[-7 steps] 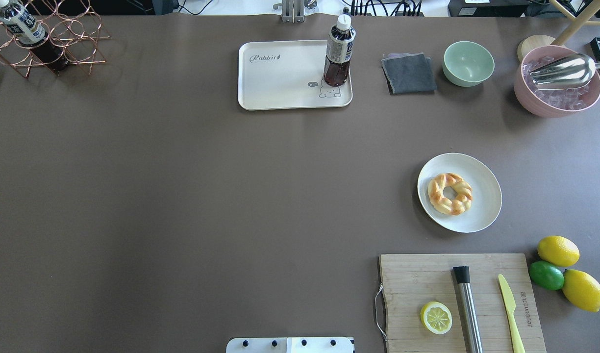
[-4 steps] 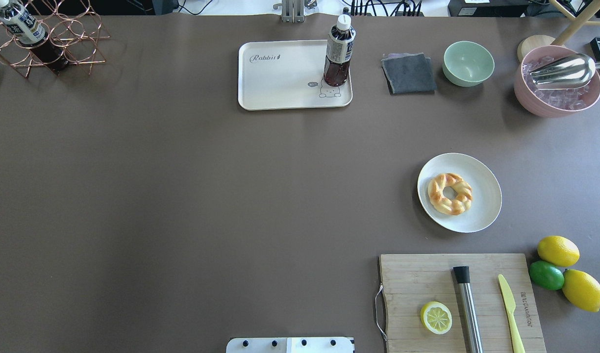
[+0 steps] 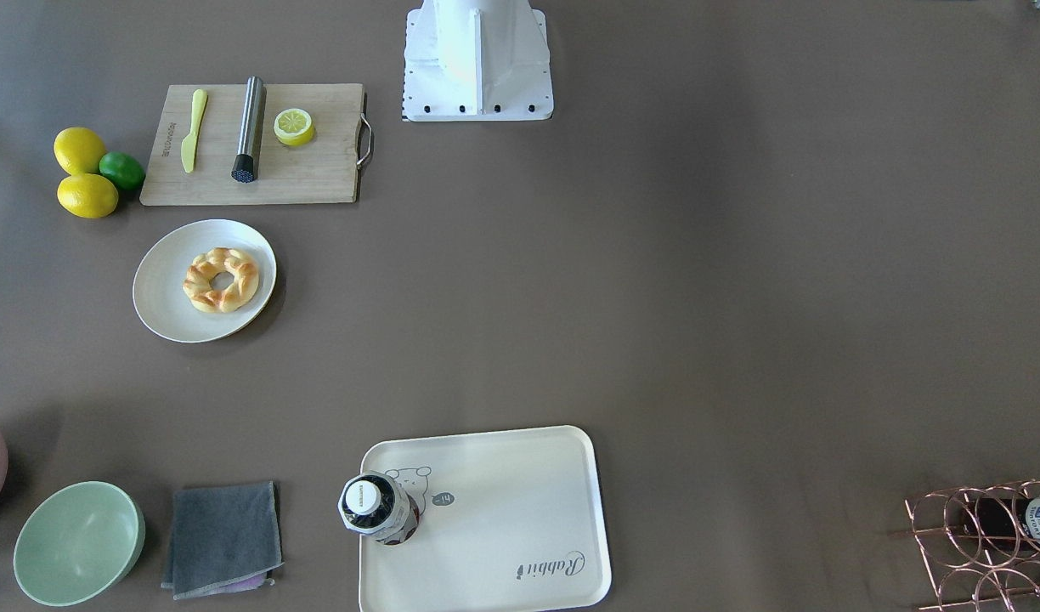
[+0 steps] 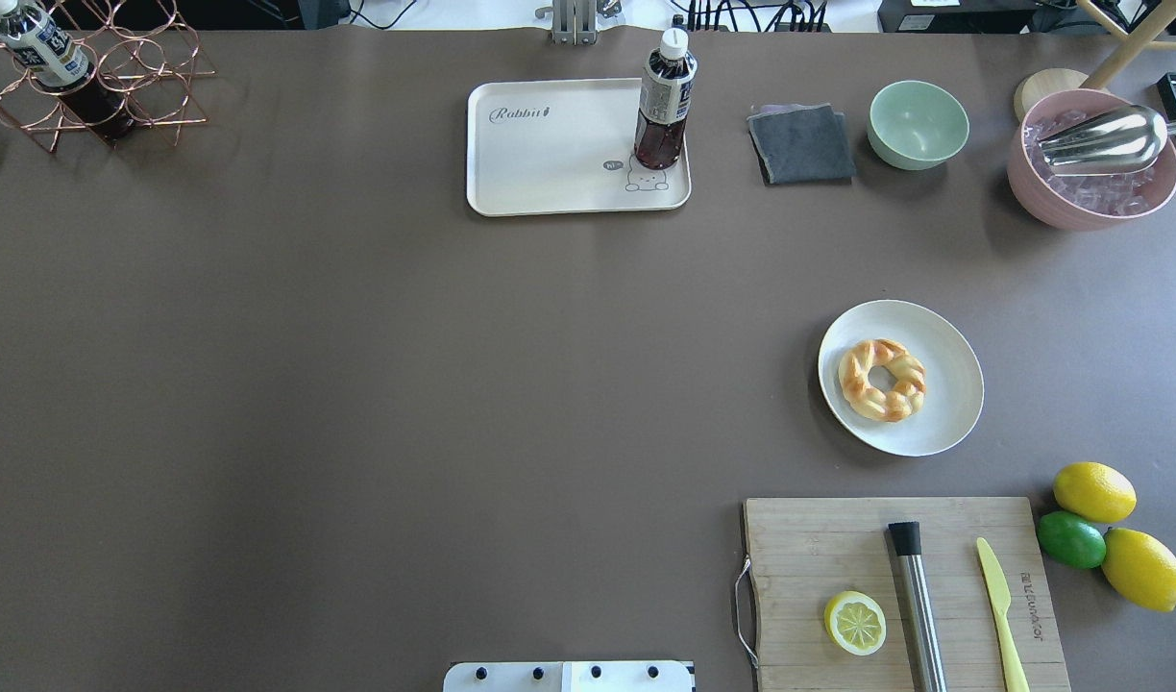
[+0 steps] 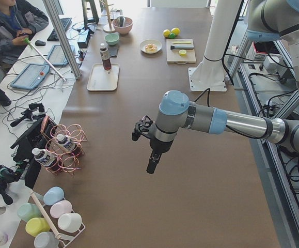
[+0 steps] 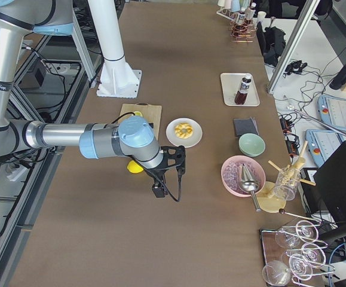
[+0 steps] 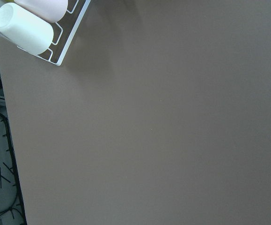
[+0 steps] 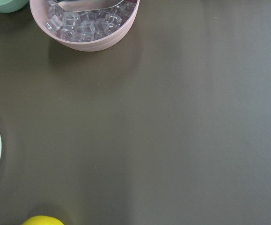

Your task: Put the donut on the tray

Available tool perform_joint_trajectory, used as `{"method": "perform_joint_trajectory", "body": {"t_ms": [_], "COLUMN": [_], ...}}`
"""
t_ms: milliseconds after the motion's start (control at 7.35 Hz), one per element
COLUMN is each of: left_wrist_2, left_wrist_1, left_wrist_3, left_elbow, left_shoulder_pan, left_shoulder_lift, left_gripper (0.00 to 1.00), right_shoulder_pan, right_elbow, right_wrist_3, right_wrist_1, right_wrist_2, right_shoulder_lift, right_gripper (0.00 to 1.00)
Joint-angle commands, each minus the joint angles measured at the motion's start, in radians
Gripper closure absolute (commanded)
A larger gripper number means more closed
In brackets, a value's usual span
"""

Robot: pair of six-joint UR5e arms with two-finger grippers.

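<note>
Now | donut [image 4: 882, 380] on plate [image 4: 948, 408] | left fingers [image 5: 152, 165], right fingers [image 6: 156, 191]: opening cannot be told

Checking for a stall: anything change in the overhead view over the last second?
Nothing visibly changed in it. The donut still lies on the round plate, the tray still holds only the bottle, and no arm has entered.
</note>
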Motion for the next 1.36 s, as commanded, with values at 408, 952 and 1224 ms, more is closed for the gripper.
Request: {"method": "perform_joint_trajectory", "body": {"t_ms": [408, 952, 1224], "left_wrist_2": [0.0, 0.001, 0.001], "left_wrist_1": [0.0, -0.006, -0.006], "left_wrist_3": [-0.01, -0.014, -0.014], "left_elbow": [0.026, 0.061, 0.06], "left_shoulder_pan": [0.021, 0.027, 0.027], "left_shoulder_lift": [-0.002, -0.03, -0.033], "left_gripper": [0.03, 0.03, 0.03], "right_shoulder_pan": [-0.471, -0.687, -0.696], "right_elbow": [-0.181, -0.221, -0.297], "right_wrist_3": [0.629, 0.844, 0.856], "right_wrist_1": [0.359, 0.36, 0.474], "right_wrist_2": [-0.153, -0.295, -0.289], "right_shoulder_lift": [0.2, 0.334, 0.323], "right_gripper": [0.0, 0.14, 0.21]}}
